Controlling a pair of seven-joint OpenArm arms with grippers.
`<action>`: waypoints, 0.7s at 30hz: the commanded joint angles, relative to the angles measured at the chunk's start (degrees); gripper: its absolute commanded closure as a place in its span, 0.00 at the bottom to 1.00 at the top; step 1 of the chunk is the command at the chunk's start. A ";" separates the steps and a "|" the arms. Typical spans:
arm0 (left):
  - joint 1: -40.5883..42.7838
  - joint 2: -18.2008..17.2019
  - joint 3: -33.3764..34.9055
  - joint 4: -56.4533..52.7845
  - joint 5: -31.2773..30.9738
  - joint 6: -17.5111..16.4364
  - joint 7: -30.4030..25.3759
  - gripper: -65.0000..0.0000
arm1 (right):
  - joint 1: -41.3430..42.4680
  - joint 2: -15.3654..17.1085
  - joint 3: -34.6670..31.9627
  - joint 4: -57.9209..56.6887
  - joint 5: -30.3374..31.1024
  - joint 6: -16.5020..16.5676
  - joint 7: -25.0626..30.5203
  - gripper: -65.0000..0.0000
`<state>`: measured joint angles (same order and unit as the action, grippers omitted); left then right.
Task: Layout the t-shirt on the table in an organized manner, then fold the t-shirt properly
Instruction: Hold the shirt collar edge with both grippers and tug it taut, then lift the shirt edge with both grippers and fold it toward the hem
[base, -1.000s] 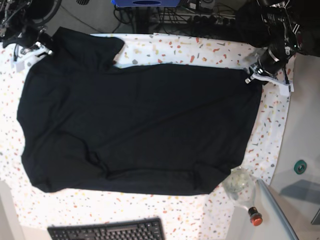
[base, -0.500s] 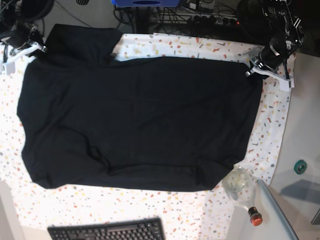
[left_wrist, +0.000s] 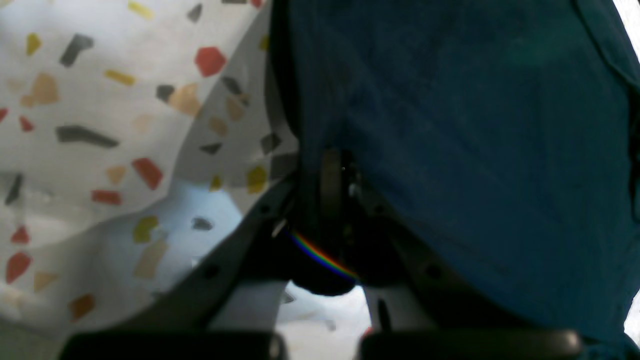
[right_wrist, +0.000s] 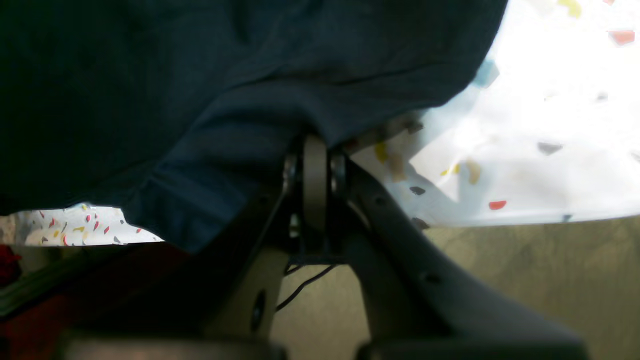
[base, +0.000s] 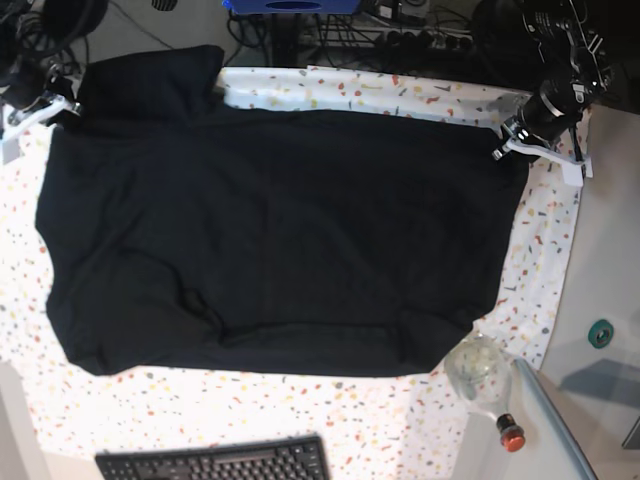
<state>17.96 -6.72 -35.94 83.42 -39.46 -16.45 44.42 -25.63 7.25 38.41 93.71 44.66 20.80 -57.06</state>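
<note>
Spreading was the stage in hand, and none of the folding had been started. The t-shirt (base: 270, 230) lay across most of the table (base: 545, 260), broad and nearly flat, its far edge drawn out between the two arms. The left gripper (base: 510, 138), at the far right corner in the base view, was pressed together on the shirt's corner; its wrist view showed dark cloth pinched between the closed fingers (left_wrist: 330, 185) above the speckled covering. The right gripper (base: 52, 100), at the far left corner, likewise pinched the fabric, with a hemmed edge hanging beside the closed tips (right_wrist: 315, 180) in its own wrist view.

What seemed done: the body of the shirt was opened out and mostly smooth. What looked left of the layout: a flap near the far left corner reached past the table's far edge, and the near edge showed puckers and a bunched fold toward the near right corner. After those were flattened and both corners released, every fold remained to be made.
</note>
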 joint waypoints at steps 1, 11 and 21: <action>0.20 -0.80 -0.58 0.32 -0.58 -0.12 -0.78 1.00 | -0.26 1.41 1.72 0.84 0.48 0.17 0.75 1.00; 0.81 0.70 -0.23 4.45 -0.84 -0.12 -0.34 1.00 | 1.14 1.59 1.98 0.84 0.48 0.52 -3.56 1.00; -5.60 0.96 -0.06 4.98 -0.93 -0.04 4.24 1.00 | 13.36 5.99 -3.64 -3.73 0.13 0.17 -8.31 1.00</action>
<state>12.34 -5.13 -35.79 87.85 -39.68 -16.34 49.28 -12.75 12.45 34.50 89.27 44.10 20.95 -66.06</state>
